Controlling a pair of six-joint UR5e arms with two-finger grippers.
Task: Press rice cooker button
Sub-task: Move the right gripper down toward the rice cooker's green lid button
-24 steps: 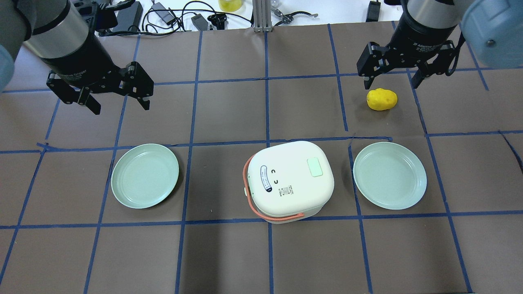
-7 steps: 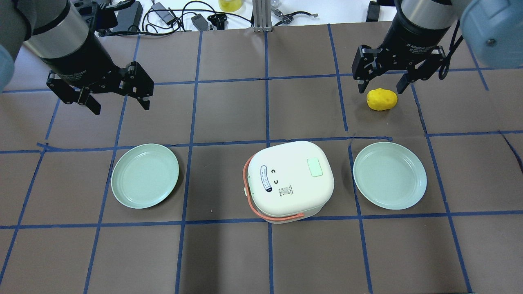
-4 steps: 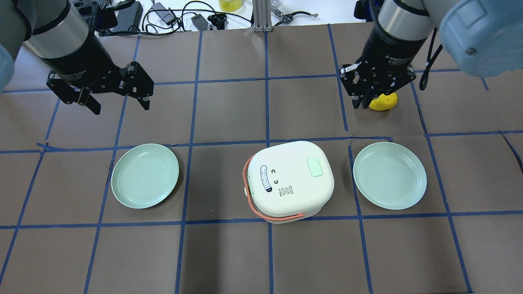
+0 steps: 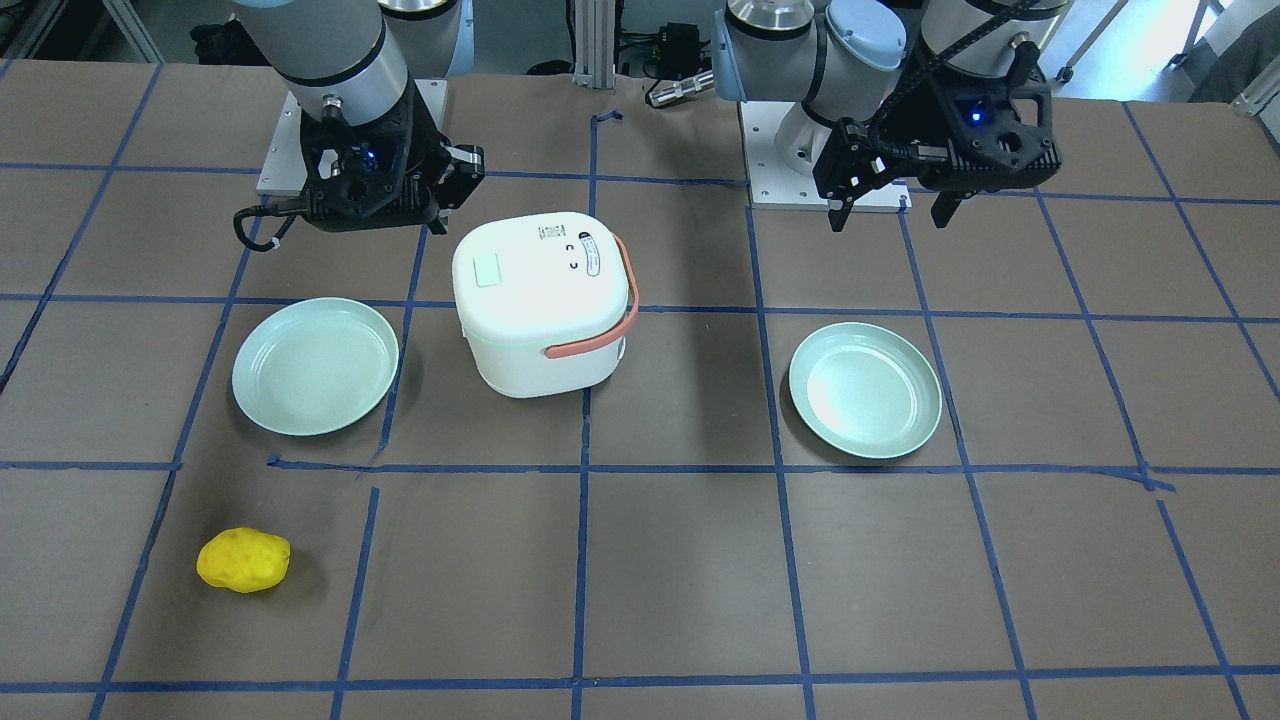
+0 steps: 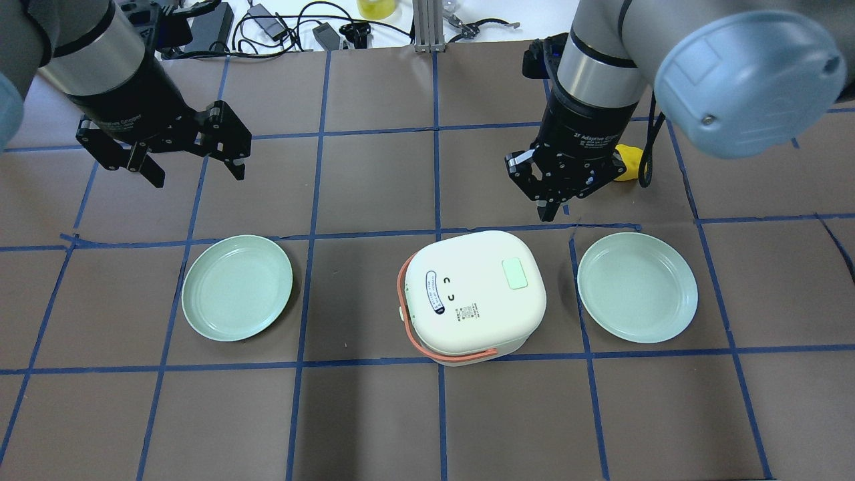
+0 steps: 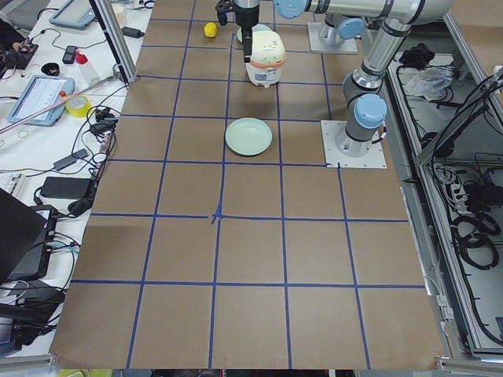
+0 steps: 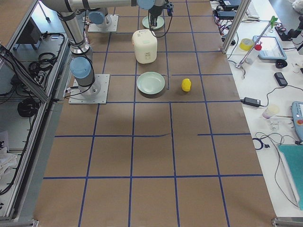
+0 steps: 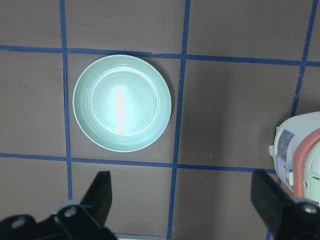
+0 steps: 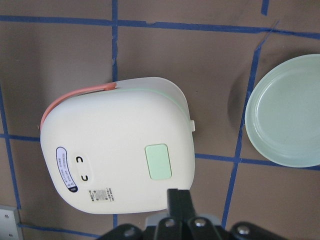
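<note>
The white rice cooker (image 5: 467,300) with an orange handle stands mid-table. Its pale green button (image 5: 515,274) is on the lid. It shows in the front view (image 4: 540,300) too. My right gripper (image 5: 550,208) is shut and empty, and hovers just past the cooker's far edge, slightly right of the button. In the right wrist view the shut fingertips (image 9: 177,196) sit close below the button (image 9: 158,161). My left gripper (image 5: 199,175) is open and empty, far left, above bare table. In the left wrist view it (image 8: 185,200) frames the table below a plate.
A pale green plate (image 5: 237,287) lies left of the cooker and another (image 5: 638,287) right of it. A yellow potato (image 4: 243,560) lies beyond the right plate, partly hidden by my right arm in the overhead view (image 5: 629,167). Cables and tools line the far table edge.
My right gripper has shut and moved from over the potato toward the cooker's far edge. My left arm, the cooker, plates and potato have not moved.
</note>
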